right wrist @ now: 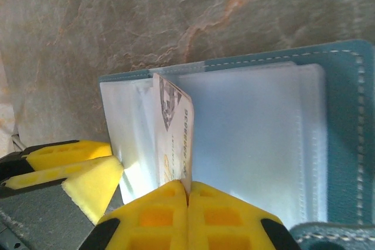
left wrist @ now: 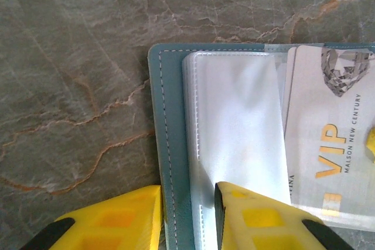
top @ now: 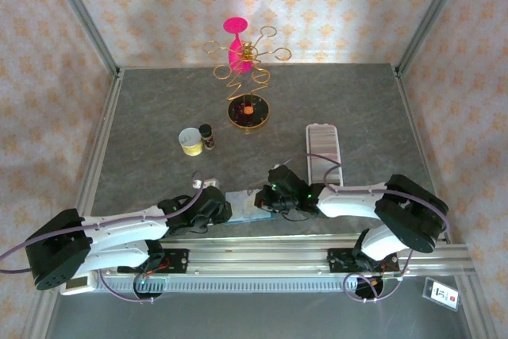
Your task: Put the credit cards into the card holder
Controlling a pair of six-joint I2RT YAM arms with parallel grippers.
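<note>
My right gripper (right wrist: 188, 194) is pinched tight on a credit card (right wrist: 173, 133). The card is a thin, stiff rectangle with a pale silvery face, a faceted diamond print at one end and gold "VIP" lettering. It stands tilted on its long edge above the middle of the open wallet (right wrist: 345, 133), and my two yellow ribbed fingertips meet on its near edge. From the left wrist the same credit card (left wrist: 328, 144) lies across the right half of the wallet's leaves.

The wallet (left wrist: 170, 144) is soft teal leatherette with a line of pale stitching along a rounded border. It lies opened flat, and inside is a stack of glossy, milky plastic sleeves that catch the light.

My left gripper (left wrist: 187, 191) is only narrowly parted, astride the wallet's left stitched border. One finger (left wrist: 117, 221) is outside the wallet over the bare table and the other sits on the sleeves. I cannot tell whether they pinch that border or only rest there.

From above, the wallet (top: 240, 198) sits between my left gripper (top: 218, 206) and my right gripper (top: 266, 196). The table (top: 159, 117) is matt grey stone-look with rusty veins. The card holder (top: 324, 147) is the wallet. There is also a long, whitish plastic tray with rounded corners and close crosswise ridges. It lies beyond the wallet and to its right, well apart from it.
</note>
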